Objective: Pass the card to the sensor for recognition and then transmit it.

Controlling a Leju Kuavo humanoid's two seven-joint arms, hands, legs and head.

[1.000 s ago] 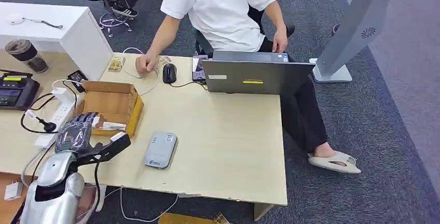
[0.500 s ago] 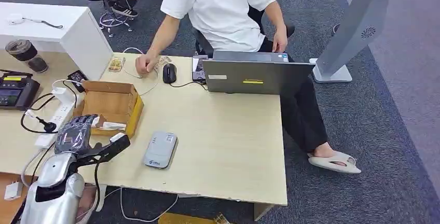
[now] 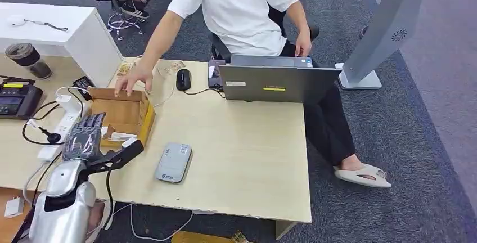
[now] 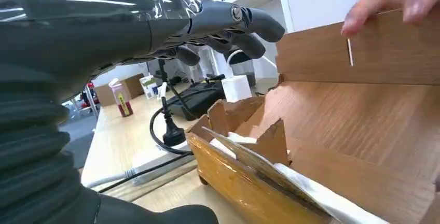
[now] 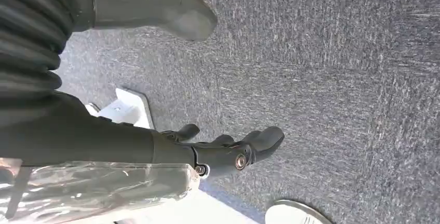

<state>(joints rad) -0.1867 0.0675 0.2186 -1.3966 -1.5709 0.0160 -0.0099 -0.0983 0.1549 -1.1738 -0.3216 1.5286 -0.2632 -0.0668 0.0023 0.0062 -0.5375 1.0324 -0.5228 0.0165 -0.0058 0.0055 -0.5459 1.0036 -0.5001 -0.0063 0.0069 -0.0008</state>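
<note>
Left hand (image 3: 84, 136): spread, holding nothing, hovering at the near-left rim of the box (image 3: 119, 115); in the left wrist view (image 4: 155, 22) its fingers reach over the box's front wall.
Right hand (image 5: 218, 151): hanging over grey carpet, fingers loosely apart, nothing in them.
Card (image 3: 117, 136): judged to be the gold-patterned clear piece lying on the table beyond the box, at about 1 o'clock from the left hand and by the person's hand. In the left wrist view (image 4: 311, 195) it reads as a thin white slip lying flat behind the torn front wall.
Card's look: thin, flat, gold-patterned and see-through, on the table outside the box; any print too small to tell.
Sensor (image 3: 174, 162): the grey flat reader on the table, at about 4 o'clock from the box, apart from it.
Person's hand (image 3: 132, 81): resting on the box's far rim, on the near side of the card.
Risk, grasp: a card lying flat gives the fingers little edge; they may slide over it or push it along the table.
Risk, box: the light box could shift if the fingers catch its wall.
Risk, person: the hand on the rim sits close to the reach; contact is possible if both move in together.
Risk, cables: the power strip (image 3: 64, 116) and its leads lie at 9 o'clock from the box, near the forearm's path.
</note>
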